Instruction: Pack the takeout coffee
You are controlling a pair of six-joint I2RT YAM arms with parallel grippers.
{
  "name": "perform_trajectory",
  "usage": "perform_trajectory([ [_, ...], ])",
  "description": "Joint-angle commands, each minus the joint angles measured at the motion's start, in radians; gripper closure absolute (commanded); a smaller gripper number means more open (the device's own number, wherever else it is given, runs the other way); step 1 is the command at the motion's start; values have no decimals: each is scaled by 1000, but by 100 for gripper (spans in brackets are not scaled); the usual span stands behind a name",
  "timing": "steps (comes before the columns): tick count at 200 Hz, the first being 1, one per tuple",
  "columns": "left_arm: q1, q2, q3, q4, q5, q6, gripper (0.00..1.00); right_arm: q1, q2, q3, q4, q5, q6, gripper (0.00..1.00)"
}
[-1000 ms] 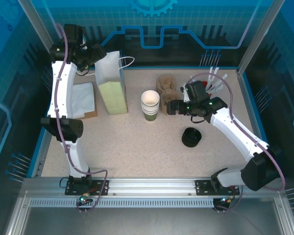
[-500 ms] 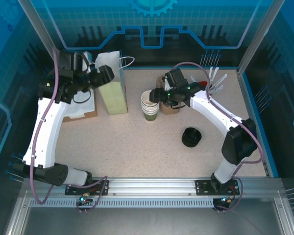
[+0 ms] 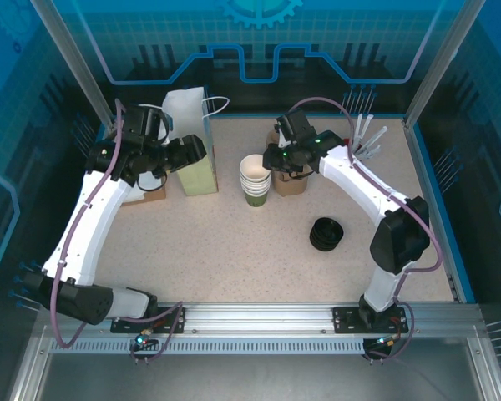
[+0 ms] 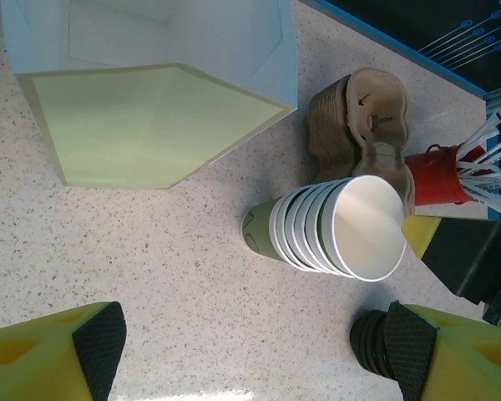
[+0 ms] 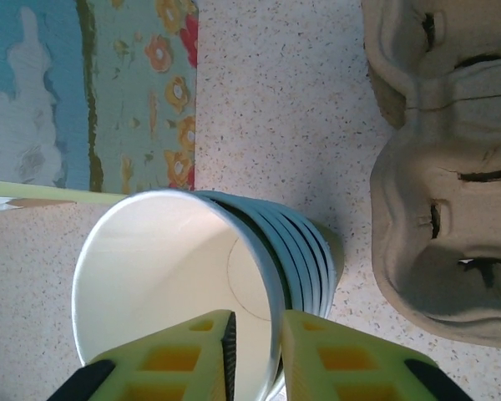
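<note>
Olive-green and squat, the small paper takeout coffee cup [image 3: 255, 199] [image 4: 257, 230] stands upright near the middle of the speckled beige table [image 3: 234, 251]. It is the bottom of a stack, with cream-white paper cups [image 3: 256, 171] [image 4: 359, 225] [image 5: 167, 276] nested inside it.

In the top view, the tall white paper bag with pale green sides [image 3: 192, 142] [image 4: 150, 83] stands open at 9 o'clock from the stack, close but apart. The brown moulded-pulp cup carriers [image 3: 288, 180] [image 5: 451, 167] lie at 3 o'clock, and the stack of black round lids [image 3: 326, 234] [image 4: 369, 342] sits at 4 o'clock, well apart.

The right gripper [image 3: 267, 163] [image 5: 257, 322] is over the stack's 3 o'clock rim. Its yellow fingers [image 5: 167, 363] are drawn close, one inside the top cream-white cup and one outside its wall. Whether they clamp the wall I cannot tell.

The left gripper [image 3: 192, 150] [image 4: 250, 351] hangs beside the bag's green side, its fingers spread wide and holding nothing.
</note>
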Motion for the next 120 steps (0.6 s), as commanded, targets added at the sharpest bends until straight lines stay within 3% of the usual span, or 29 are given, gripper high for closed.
perform_trajectory([
  [1, -8, -34, -17, 28, 28, -19, 15, 7, 33, 37, -50, 12, -16, 75],
  [39, -10, -44, -44, 44, 51, -24, 15, 8, 56, 50, -58, 10, -19, 74],
  [75, -9, -50, -38, 40, 41, -15, 14, 10, 38, 61, -67, 22, -26, 91],
  [120, -9, -59, -49, 43, 55, -14, 14, 10, 2, 105, -95, 25, -42, 91],
])
